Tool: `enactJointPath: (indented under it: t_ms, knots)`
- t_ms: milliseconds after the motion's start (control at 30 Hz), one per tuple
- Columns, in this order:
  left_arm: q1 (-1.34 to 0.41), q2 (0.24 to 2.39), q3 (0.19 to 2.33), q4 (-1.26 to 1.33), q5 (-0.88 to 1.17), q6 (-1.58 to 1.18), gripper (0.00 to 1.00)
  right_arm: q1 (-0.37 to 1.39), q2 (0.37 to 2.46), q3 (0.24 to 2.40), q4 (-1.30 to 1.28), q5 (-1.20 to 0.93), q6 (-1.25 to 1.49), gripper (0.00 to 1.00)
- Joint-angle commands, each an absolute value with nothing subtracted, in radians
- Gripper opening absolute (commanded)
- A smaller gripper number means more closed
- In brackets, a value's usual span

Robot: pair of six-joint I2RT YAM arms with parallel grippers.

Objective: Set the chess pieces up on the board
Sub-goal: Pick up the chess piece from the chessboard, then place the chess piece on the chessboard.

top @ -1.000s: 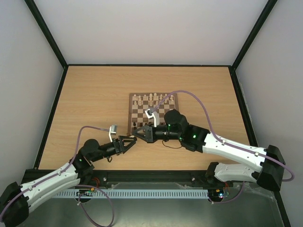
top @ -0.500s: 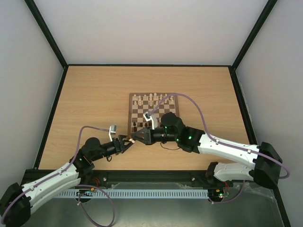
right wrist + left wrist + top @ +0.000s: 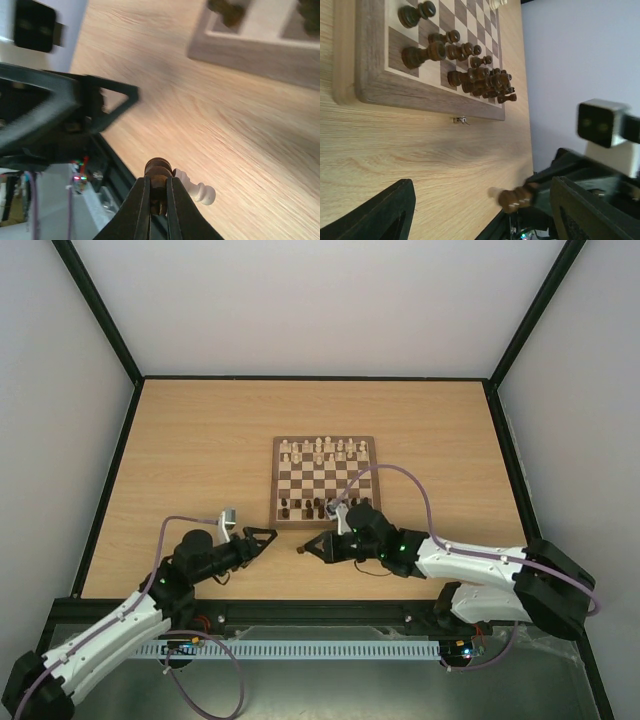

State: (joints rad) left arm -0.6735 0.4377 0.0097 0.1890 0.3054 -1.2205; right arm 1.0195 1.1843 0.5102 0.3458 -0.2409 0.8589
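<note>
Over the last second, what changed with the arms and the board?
The right gripper left the near-left corner of the square wooden chessboard, met the left gripper beside it, then drew back toward the near table edge, fingers shut on a small dark brown chess piece. The left gripper backed off leftward, fingers open. The board and the pale cream pieces on its far rows stayed put.

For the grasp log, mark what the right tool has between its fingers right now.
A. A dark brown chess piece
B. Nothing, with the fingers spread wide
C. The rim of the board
A: the right wrist view shows the right tool shut on a dark brown chess piece, over bare table off the board.
</note>
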Motion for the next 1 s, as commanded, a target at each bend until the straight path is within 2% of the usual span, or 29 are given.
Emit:
enactJointPath:
  t_ms: [0,133,333,500,733,833,967]
  knots:
    - [-0.669,0.307,-0.138,-0.014,0.260,-1.188,0.76,1.016,1.234,0.437,0.425,-0.201,0.867,0.04]
    - [-0.669,0.206,-0.135,-0.082,0.249,-1.190,0.74,1.017,1.359,0.421,0.564,-0.268,0.896,0.04]
    - [-0.669,0.236,-0.116,-0.096,0.275,-1.139,0.73,1.014,1.539,0.432,0.583,-0.152,0.913,0.03]
    - [-0.712,0.366,-0.077,-0.074,0.282,-1.073,0.71,1.014,1.498,0.396,0.548,-0.040,0.934,0.03]
    - [-0.896,0.572,0.021,0.000,0.122,-1.075,0.70,1.013,1.435,0.395,0.534,0.001,0.889,0.03]
    - [-0.925,0.576,0.054,-0.037,0.081,-1.071,0.70,1.012,1.341,0.431,0.436,0.000,0.836,0.04]
    - [-0.925,0.494,0.111,-0.183,0.002,-1.051,0.71,1.012,1.249,0.565,0.149,0.031,0.734,0.04]
